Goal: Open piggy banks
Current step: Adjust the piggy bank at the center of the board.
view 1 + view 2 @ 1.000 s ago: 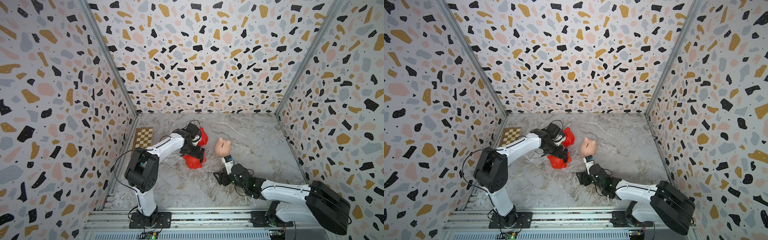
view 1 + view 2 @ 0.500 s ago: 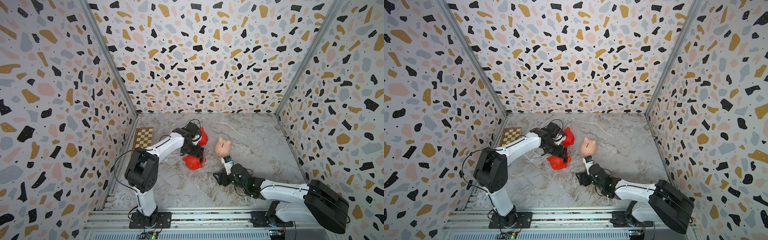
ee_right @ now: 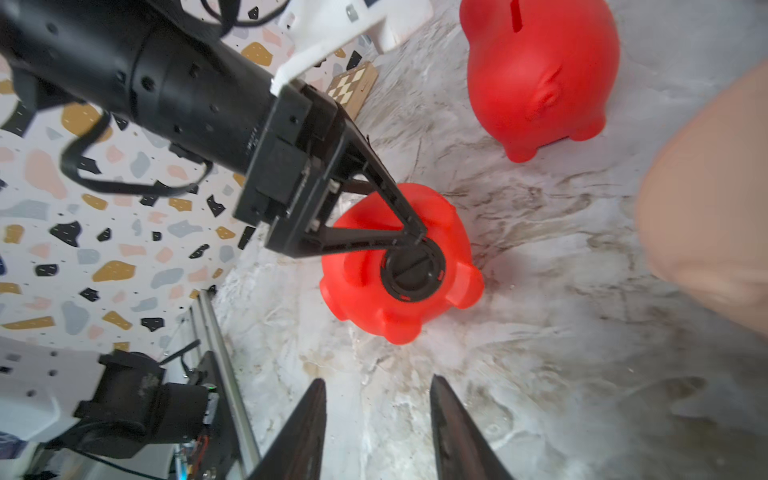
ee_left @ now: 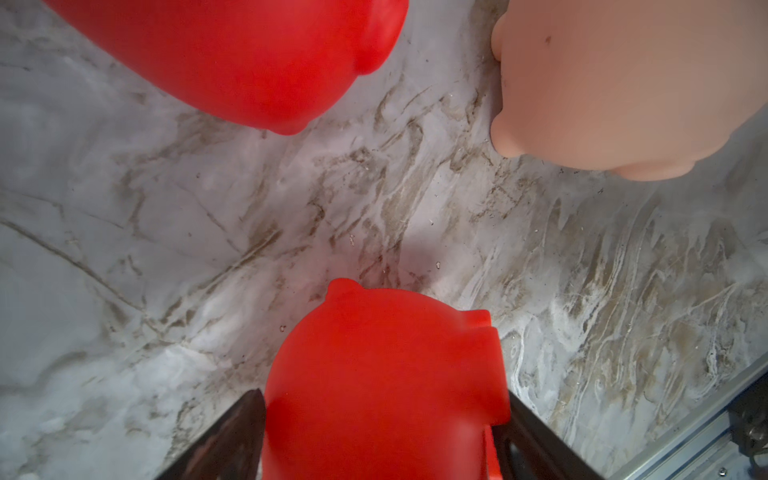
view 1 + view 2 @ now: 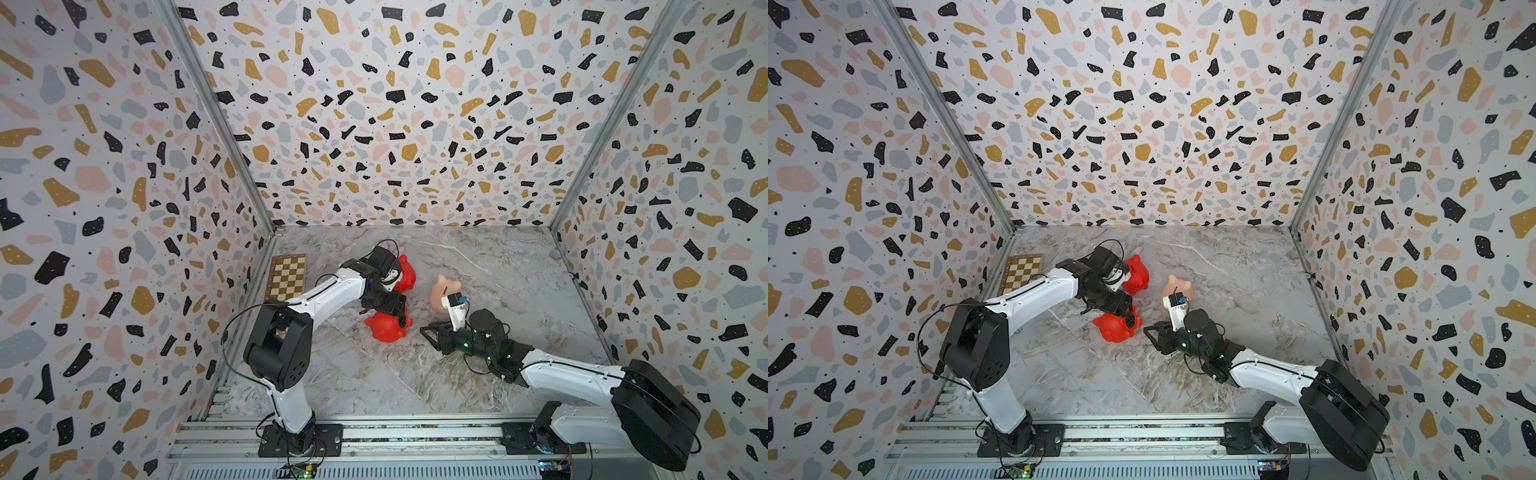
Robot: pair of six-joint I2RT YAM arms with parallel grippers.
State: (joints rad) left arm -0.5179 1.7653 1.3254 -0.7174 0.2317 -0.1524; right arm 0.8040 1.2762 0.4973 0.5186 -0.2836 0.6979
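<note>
Well apart from the chessboard [image 5: 287, 276], a bright red piggy bank [image 3: 365, 266] lies on its side, its round black plug [image 3: 413, 270] facing sideways and its long axis flat on the table [image 5: 498, 270]; snout direction unclear. The left gripper [image 4: 380, 403] clamps its flanks, and the right gripper [image 3: 377, 379] stands partly open, empty.

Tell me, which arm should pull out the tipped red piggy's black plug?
Right, probably: the right end effector, empty, faces the black plug, while the left end effector holds that red piggy.
</note>
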